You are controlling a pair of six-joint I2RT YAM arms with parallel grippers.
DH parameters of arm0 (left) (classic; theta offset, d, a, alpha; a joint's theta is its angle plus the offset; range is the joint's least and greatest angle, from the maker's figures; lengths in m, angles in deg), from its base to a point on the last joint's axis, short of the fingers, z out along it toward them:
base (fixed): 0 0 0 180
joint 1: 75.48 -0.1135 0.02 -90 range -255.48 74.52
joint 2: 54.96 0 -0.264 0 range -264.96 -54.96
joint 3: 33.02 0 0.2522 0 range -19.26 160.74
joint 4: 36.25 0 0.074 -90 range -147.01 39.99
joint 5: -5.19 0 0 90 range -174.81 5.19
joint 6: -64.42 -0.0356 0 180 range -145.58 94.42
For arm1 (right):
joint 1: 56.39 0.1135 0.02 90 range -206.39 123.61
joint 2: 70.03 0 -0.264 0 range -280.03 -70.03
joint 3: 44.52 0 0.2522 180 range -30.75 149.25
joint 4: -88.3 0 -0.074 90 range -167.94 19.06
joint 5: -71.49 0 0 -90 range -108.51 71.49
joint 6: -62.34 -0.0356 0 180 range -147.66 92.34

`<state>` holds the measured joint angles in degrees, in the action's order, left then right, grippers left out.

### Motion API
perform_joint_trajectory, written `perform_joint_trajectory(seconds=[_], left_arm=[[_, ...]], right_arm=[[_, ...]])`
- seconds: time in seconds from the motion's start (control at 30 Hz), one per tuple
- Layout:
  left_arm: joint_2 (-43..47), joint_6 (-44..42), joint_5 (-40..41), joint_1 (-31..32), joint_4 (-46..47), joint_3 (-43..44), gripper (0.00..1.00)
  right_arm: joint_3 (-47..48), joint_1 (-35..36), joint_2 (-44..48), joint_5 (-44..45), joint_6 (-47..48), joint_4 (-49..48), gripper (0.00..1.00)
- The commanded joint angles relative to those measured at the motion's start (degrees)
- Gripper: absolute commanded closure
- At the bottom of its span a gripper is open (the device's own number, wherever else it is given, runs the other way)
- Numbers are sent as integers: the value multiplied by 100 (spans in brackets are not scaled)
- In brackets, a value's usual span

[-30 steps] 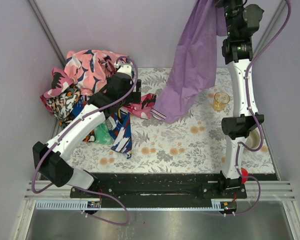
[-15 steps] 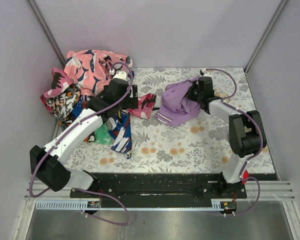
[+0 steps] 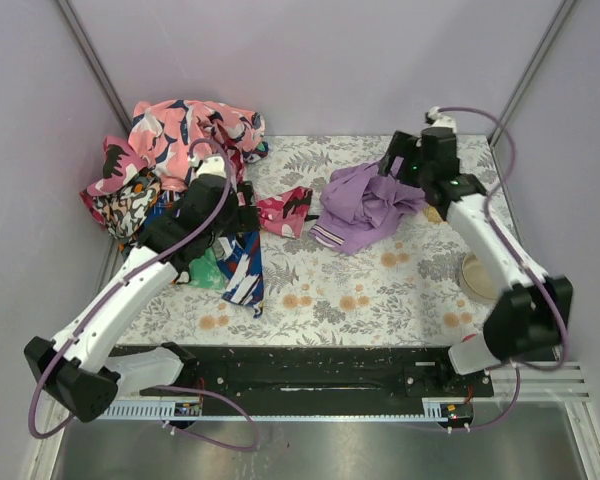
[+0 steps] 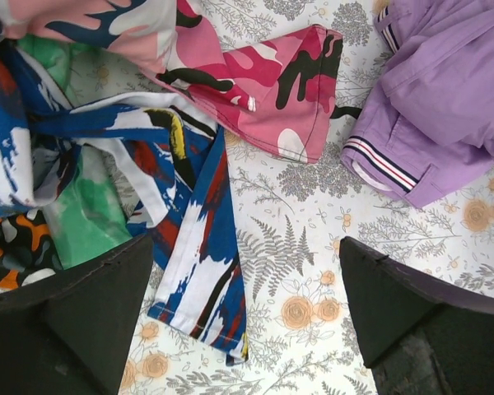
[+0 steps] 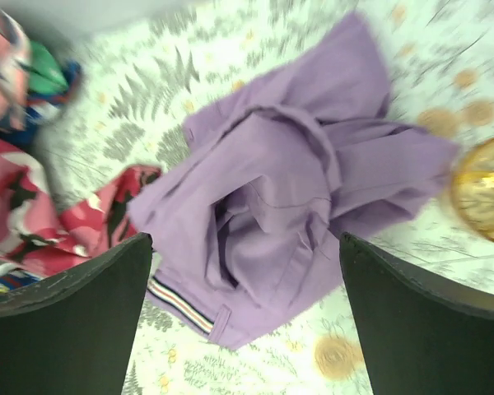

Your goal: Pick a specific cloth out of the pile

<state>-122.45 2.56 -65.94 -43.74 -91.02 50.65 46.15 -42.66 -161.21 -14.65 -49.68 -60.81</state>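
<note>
The cloth point(image 3: 365, 205), lavender with a striped hem, lies crumpled on the floral table right of centre, apart from the pile point(image 3: 165, 150) of bright patterned cloths at the back left. My right gripper point(image 3: 400, 172) hovers just above the cloth point(image 5: 288, 206). It is open point(image 5: 245, 239) and nothing is between its fingers. My left gripper point(image 3: 242, 222) is open point(image 4: 247, 243) above a blue-white-red cloth, by the pile's near edge point(image 4: 74, 181). The cloth's hem point(image 4: 387, 160) shows at the upper right of the left wrist view.
A pink camouflage cloth point(image 3: 285, 210) lies between pile and lavender cloth. A blue-white-red cloth point(image 4: 202, 271) trails toward the front. An amber glass point(image 5: 486, 202) stands right of the cloth. A pale bowl point(image 3: 477, 275) sits by the right arm. Walls close in on three sides.
The right arm brought the lavender cloth down from high up onto the table, then opened and let it go. The left arm drew back toward the front.
</note>
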Motion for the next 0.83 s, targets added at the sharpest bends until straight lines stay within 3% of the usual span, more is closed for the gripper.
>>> perform_joint_trajectory(seconds=[0.0,0.23,0.4,0.6,0.8], left_arm=[[656,235,160,-28,-170,-162,1],[1535,525,547,-28,-399,-600,1],[2422,675,582,-28,127,-1478,1],[3302,763,591,-28,1007,-2569,1],[3233,763,705,-28,1087,-2702,1]], right_arm=[[-51,24,1942,922,277,765,1],[-2036,24,4333,1267,-4,591,1],[-3171,24,5380,1337,-92,389,1],[-4025,24,5848,1205,-127,98,1],[-4201,24,5909,1275,-57,-95,1]])
